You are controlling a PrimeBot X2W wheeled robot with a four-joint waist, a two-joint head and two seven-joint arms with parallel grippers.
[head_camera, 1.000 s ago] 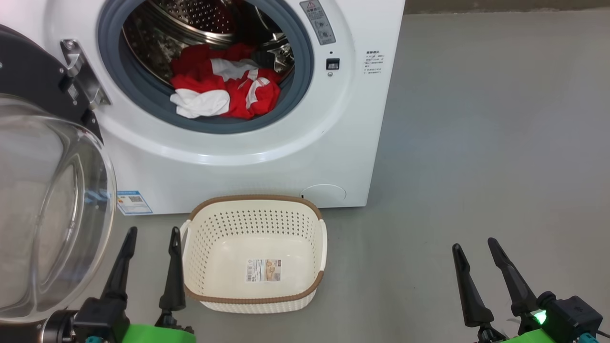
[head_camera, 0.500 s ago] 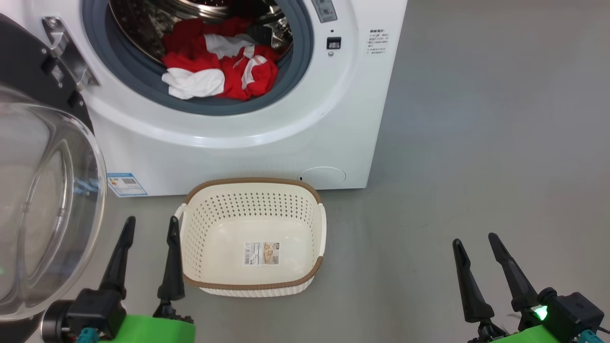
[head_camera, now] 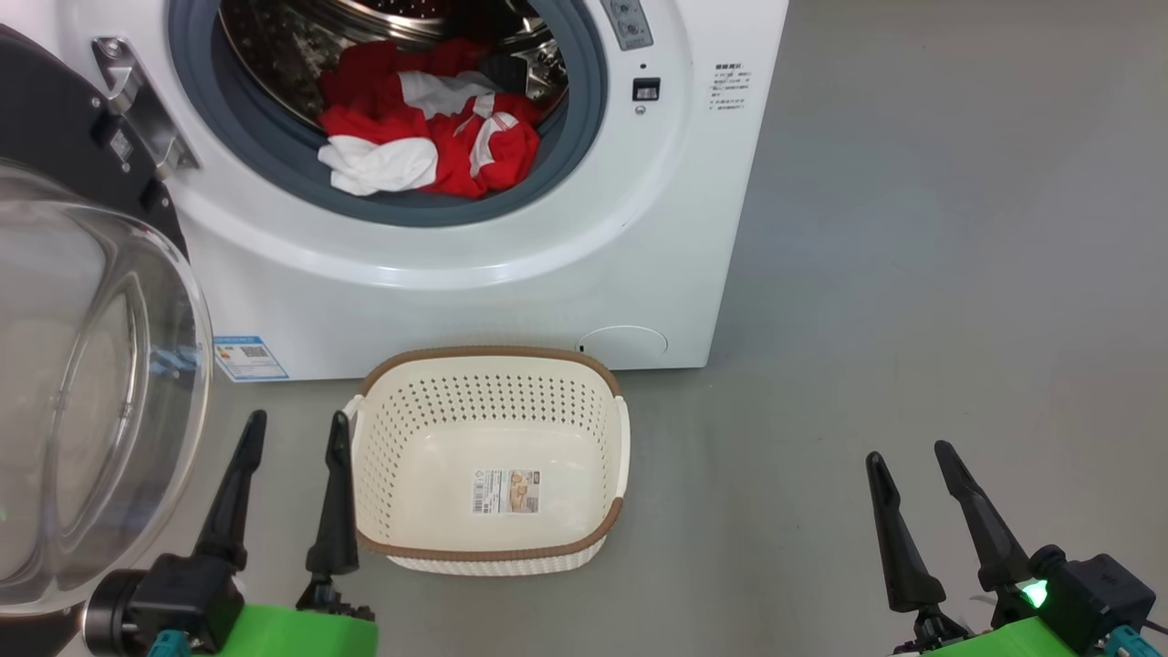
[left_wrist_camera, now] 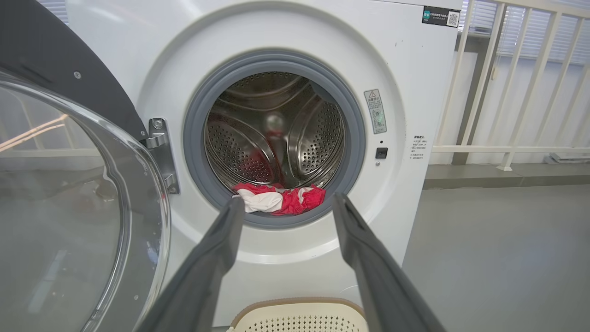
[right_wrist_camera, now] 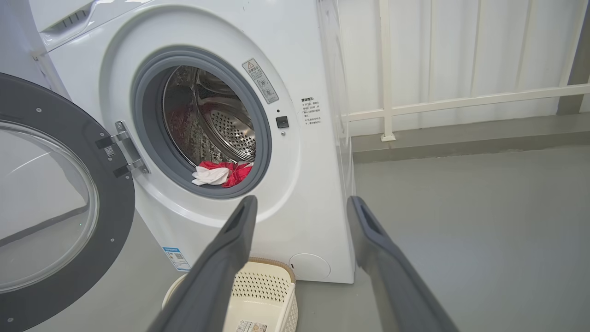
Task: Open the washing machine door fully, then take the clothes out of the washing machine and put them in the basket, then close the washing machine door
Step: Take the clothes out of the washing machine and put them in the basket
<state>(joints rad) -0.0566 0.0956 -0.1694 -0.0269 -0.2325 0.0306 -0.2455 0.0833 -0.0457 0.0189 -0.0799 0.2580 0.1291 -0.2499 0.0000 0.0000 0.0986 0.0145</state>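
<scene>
Red-and-white clothes [head_camera: 424, 137] lie at the drum's [head_camera: 274, 50] front lip above the perforated basket [head_camera: 493, 354], so I hold left gripper [head_camera: 299, 418] and right gripper [head_camera: 908, 452] wide open, empty.

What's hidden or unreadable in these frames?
- Clothes: garment count and depth of the pile; head view, the front folds overlap and hide what lies behind.
- Washing machine door: its left part is cut by the head view's left edge.
- Basket: left wrist view, mostly cut by the bottom edge.
- Blue label: print too small, head view.
</scene>
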